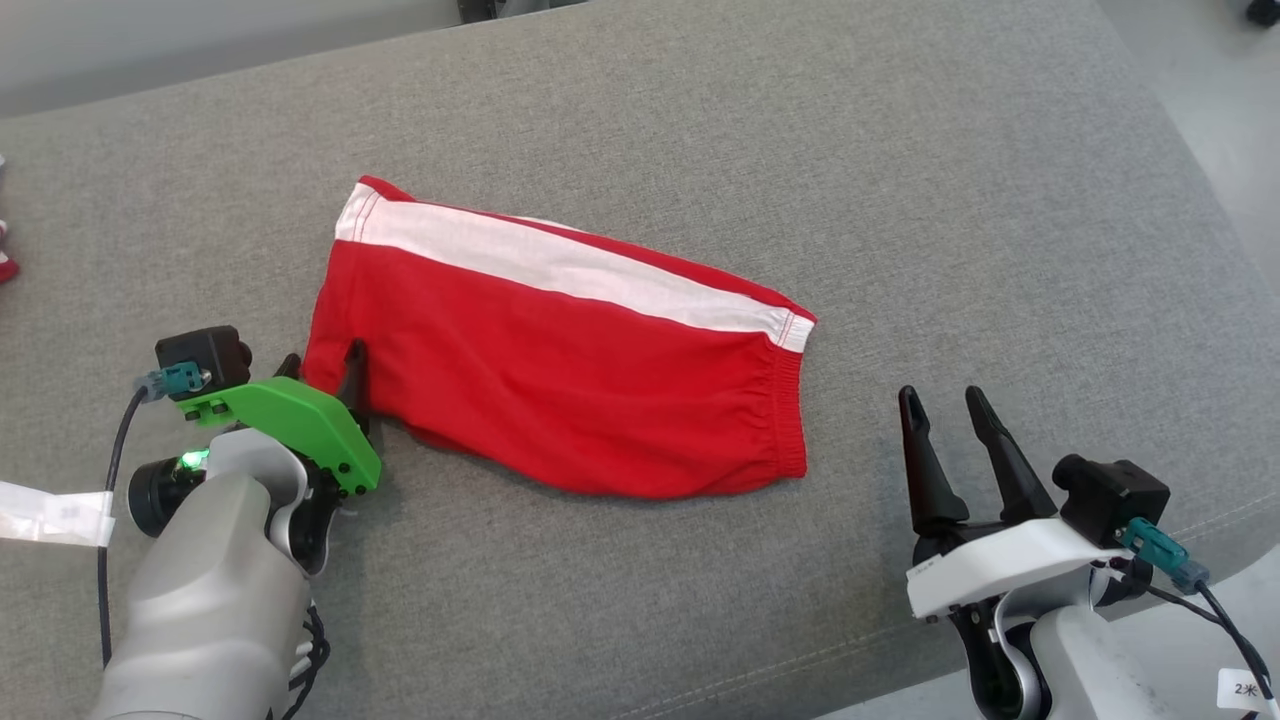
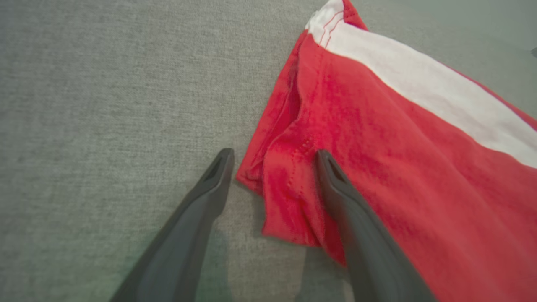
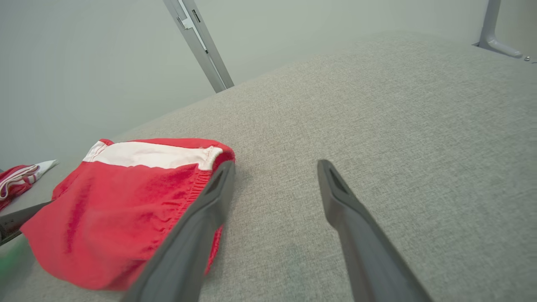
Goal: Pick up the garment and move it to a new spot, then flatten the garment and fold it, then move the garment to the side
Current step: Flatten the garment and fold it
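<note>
Surface: grey woven upholstery, broad and softly padded, with a stitched seam along the near edge.
Room: pale floor past the far right corner; plain pale wall behind.
Garment: red shorts with a white side stripe, lying flat on the grey weave, left of centre in the head view; elastic waistband to the right, leg hem to the left.
Left gripper: fingers spread wide, clamped on nothing; straddles the near-left corner of the shorts, with one finger over the red cloth and the other over bare weave just beside the hem.
Right gripper: fingers apart and empty, near the waistband but clear of it, close to the front edge.
Left wrist view adds: a soft fold and a row of stitch holes at the hem corner.
Right wrist view adds: slanted metal post, metal foot, second red-and-white cloth beyond the shorts.
Writing: small white tag by the right arm's cable reads "2米"; white tape on the left cable is too faint to read.
</note>
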`<state>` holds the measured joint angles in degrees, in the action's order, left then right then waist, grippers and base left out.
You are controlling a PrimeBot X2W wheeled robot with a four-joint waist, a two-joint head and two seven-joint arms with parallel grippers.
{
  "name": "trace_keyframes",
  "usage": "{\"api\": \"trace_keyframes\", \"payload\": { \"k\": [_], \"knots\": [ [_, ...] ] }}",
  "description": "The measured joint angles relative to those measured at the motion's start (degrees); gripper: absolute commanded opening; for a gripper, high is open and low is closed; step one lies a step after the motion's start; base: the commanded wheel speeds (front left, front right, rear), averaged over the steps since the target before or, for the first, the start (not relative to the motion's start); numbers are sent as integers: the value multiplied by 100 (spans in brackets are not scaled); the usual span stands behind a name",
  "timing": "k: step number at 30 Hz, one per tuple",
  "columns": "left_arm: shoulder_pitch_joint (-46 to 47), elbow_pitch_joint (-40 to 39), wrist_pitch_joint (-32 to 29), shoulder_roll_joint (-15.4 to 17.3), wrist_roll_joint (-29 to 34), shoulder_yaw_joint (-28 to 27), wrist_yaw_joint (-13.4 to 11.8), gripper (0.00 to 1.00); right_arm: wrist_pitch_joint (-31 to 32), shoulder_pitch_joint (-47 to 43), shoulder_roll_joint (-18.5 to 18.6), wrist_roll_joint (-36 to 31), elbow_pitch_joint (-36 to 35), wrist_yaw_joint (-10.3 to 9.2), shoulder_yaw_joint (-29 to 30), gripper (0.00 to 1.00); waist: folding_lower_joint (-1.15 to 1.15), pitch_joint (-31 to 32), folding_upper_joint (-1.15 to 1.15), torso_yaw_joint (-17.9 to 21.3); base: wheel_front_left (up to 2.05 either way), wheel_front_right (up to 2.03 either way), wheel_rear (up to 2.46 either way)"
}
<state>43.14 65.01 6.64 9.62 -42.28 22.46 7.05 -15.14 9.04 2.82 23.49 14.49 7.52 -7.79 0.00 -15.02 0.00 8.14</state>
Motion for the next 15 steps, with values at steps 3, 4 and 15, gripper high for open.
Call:
{"api": "trace_keyframes", "payload": {
  "k": [3, 4, 15],
  "knots": [
    [3, 41, -36, -16, -23, 51, 2, 39, 0, -10, 3, 0, 0, 0, 5, 100, 0, 23, 0, 44, 0, 0, 0],
    [2, 53, -54, -26, -37, 76, 4, 19, 0, -20, 2, 0, 3, 0, 4, 100, 0, 39, 0, 50, 0, 0, 0],
    [-372, -264, 360, -172, -335, 259, 32, 0, 0, -179, 2, -29, 23, 0, 75, 100, 0, 309, 0, -38, 0, 0, 0]
  ]
}}
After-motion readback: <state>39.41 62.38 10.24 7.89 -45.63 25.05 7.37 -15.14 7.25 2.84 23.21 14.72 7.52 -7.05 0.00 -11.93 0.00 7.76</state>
